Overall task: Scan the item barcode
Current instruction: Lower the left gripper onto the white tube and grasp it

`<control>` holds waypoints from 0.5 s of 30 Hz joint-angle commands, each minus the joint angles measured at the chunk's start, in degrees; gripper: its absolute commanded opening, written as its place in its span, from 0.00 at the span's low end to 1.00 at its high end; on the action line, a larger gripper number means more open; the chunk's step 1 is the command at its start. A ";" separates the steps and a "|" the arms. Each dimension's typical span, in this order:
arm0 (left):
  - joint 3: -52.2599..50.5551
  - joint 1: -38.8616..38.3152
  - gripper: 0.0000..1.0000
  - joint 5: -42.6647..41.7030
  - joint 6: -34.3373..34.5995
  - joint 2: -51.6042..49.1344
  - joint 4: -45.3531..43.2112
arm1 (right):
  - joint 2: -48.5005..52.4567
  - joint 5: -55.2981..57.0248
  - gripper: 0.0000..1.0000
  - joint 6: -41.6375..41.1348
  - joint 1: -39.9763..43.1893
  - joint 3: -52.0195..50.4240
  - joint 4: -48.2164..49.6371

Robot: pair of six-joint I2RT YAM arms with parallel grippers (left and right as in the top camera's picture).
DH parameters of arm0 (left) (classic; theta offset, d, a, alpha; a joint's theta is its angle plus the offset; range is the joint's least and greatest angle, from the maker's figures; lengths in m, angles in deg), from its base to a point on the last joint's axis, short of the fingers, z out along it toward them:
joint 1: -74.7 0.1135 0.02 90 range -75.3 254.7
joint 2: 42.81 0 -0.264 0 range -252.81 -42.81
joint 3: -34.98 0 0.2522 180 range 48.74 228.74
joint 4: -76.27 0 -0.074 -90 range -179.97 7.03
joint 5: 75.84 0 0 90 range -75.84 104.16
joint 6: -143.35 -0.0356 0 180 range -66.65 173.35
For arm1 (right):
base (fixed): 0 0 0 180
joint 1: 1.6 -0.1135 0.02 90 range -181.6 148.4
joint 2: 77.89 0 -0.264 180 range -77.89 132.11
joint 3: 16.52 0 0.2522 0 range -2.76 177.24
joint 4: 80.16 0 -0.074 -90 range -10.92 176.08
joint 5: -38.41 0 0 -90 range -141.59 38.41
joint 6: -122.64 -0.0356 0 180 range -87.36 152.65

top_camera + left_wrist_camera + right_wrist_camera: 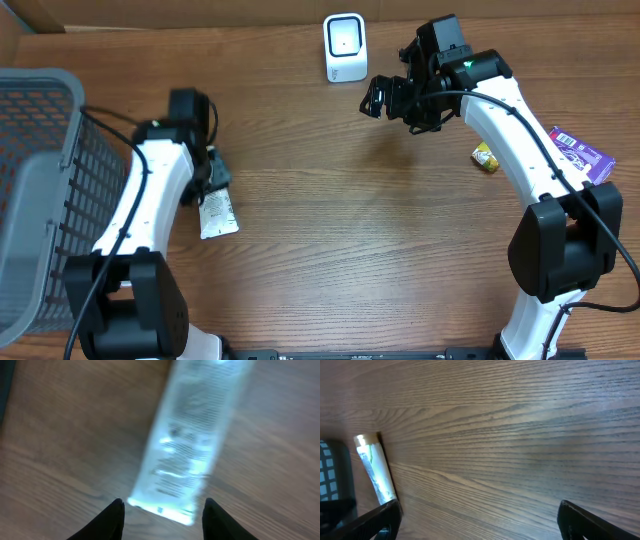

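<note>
One view, left wrist, shows left gripper (163,503) straddling the white packet (192,435), grip unclear; right gripper (479,509) spread wide.

Grey basket (40,80) left; purple packet (582,155), perhaps a gold sweet (486,157), right.
</note>
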State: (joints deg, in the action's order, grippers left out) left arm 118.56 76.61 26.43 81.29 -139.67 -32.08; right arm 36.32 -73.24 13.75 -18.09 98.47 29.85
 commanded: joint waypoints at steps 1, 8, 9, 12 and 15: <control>-5.11 1.16 0.44 8.04 4.85 -0.22 -4.79 | -0.17 -0.31 1.00 2.69 -0.17 -0.02 0.00; -12.57 1.40 0.52 8.87 0.87 -0.37 -19.98 | -0.17 -0.31 1.00 2.71 -0.15 -0.02 -0.13; -13.44 1.40 0.53 8.87 0.02 -0.37 -22.16 | -0.17 -0.28 1.00 2.71 -0.15 -0.02 -0.22; -15.26 1.40 0.54 7.17 -2.86 -0.37 -26.99 | -0.17 -0.28 1.00 2.71 -0.15 -0.02 -0.31; -16.26 1.38 0.55 0.61 -7.17 -0.37 -30.14 | -0.17 -0.28 1.00 2.73 -0.15 -0.02 -0.28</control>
State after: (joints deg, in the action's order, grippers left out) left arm 104.11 77.86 32.99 79.89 -139.72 -59.95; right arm 36.32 -73.24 15.96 -18.13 98.47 29.46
